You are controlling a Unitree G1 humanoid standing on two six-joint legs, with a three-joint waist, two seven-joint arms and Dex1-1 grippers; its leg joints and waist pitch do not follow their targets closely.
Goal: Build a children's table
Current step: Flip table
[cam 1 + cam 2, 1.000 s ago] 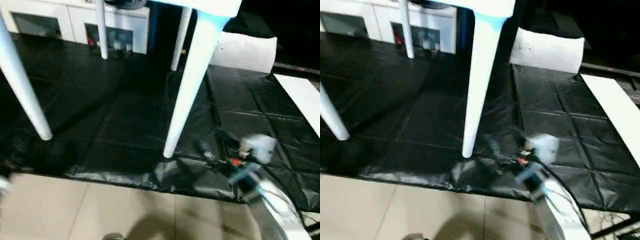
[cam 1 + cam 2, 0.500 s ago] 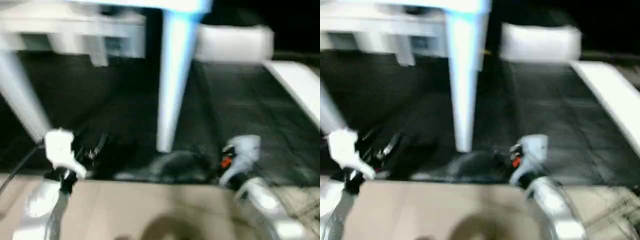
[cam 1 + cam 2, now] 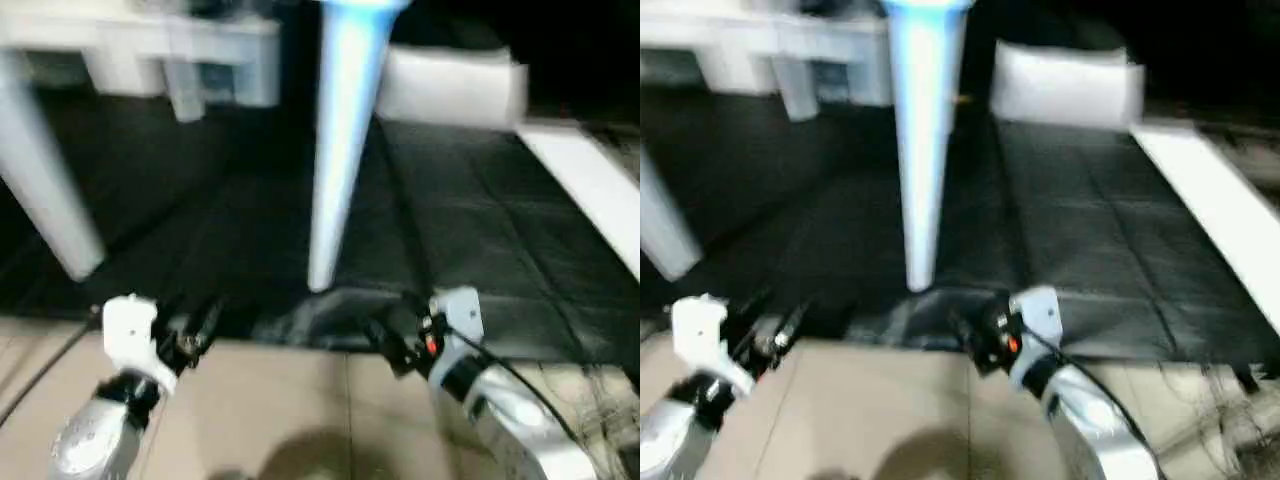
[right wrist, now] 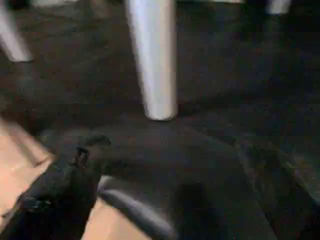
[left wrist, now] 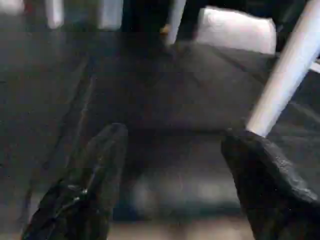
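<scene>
Children's table (image 3: 340,150): smooth white tapered tubular legs on creased black sheet (image 3: 480,250). Left gripper (image 3: 195,330), right gripper (image 3: 385,345) jaws spread, empty.

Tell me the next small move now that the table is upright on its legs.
Probably draw both arms back. The children's table stands on the black cover, and the left claw and right claw are open, holding nothing, just short of it.

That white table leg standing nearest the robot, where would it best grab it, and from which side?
Probably low on the near leg, just above its foot, coming level from the front edge of the black-covered work table. The leg stands upright and tapers downward, so the shaft is slimmest there. The open right end effector and left end effector both hover near that edge.
</scene>
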